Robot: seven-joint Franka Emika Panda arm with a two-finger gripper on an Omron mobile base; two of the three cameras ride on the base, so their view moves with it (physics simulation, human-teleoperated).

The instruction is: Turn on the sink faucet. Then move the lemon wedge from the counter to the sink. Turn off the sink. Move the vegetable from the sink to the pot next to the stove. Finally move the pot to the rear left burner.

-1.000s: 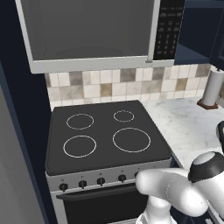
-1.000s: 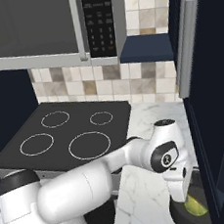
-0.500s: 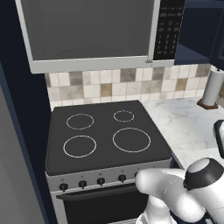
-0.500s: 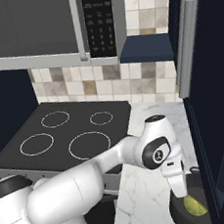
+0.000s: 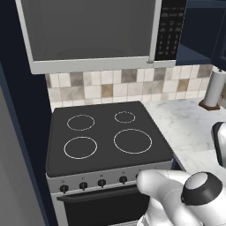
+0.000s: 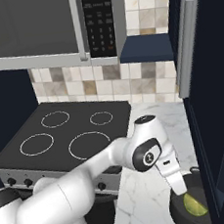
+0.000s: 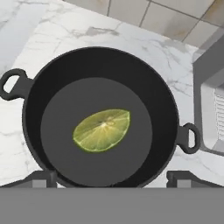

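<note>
Squat round black metal pot [image 7: 100,118] on white marble worktop [image 7: 52,39], right of black glass stove [image 6: 67,136]; yellow-green lemon wedge [image 7: 102,130] lies inside pot. Claw [image 7: 111,177] released, spread wide above pot. Pot likely heavy, rigid, smooth; best hold looks small side handle or rim.

Arm sinks lower in left base view, elbow now near bottom edge. In right base view wrist shifts left; gripper [image 6: 177,187] hangs closer over pot [image 6: 181,215], lemon wedge [image 6: 195,204] less covered.
</note>
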